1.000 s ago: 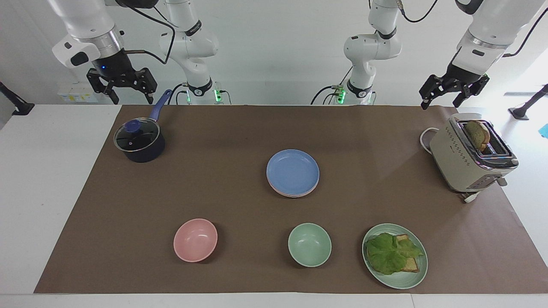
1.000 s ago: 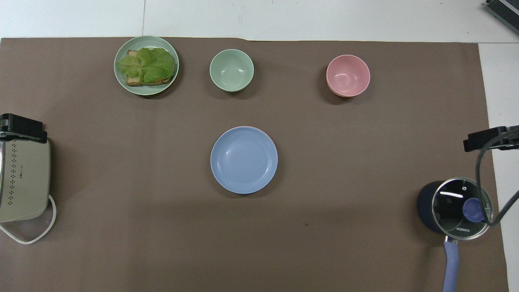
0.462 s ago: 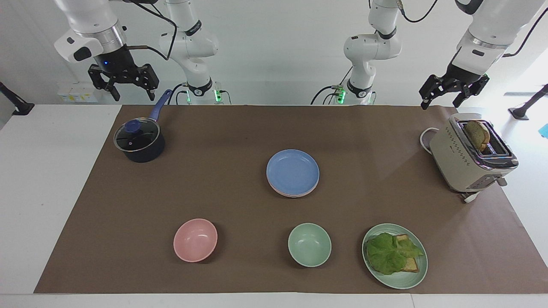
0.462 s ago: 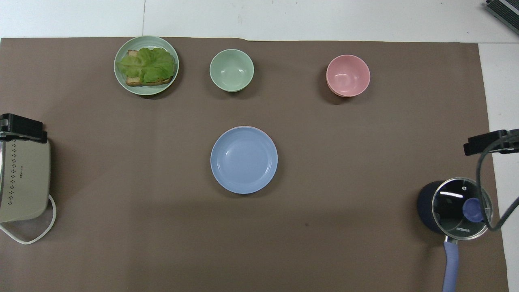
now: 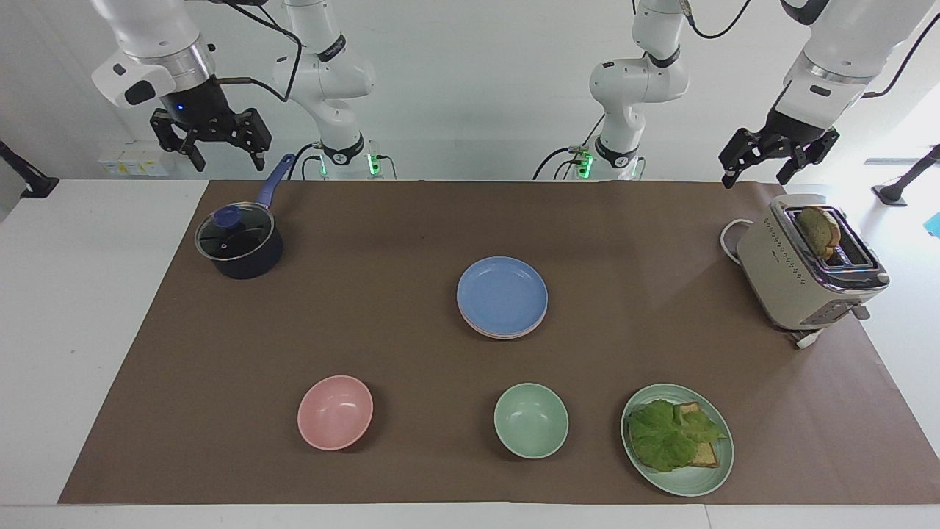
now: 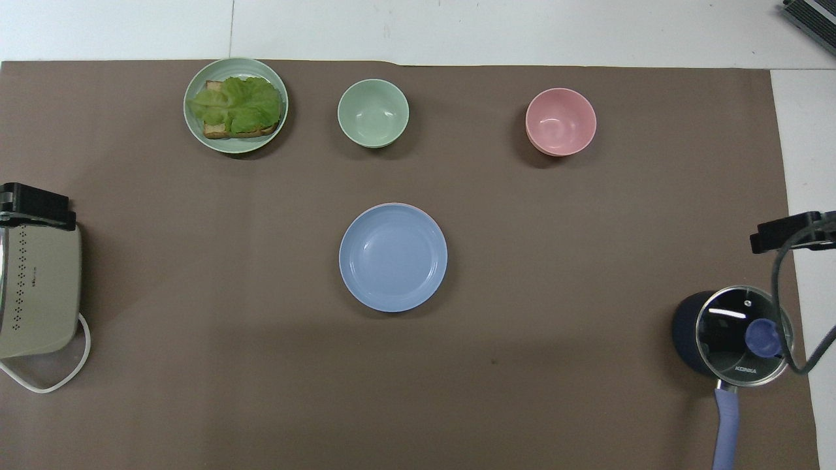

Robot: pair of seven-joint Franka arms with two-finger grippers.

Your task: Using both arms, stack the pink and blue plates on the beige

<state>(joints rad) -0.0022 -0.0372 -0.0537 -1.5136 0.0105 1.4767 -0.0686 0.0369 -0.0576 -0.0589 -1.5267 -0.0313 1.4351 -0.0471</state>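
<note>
One slice in toaster (image 5: pixel 800 283), lettuce toast on green plate (image 5: pixel 690 481)

Blue plate (image 5: pixel 502 295) tops centred stack, flat at mat middle; pink plate (image 5: pixel 507 333) rim peeks beneath

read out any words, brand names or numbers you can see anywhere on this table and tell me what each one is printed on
"KONKA": white lettering on the glass lid of the dark saucepan, legible in the overhead view.
Toaster: a small dark mark on its side in the overhead view, too small to read.
Plates and bowls: no text visible.
</note>
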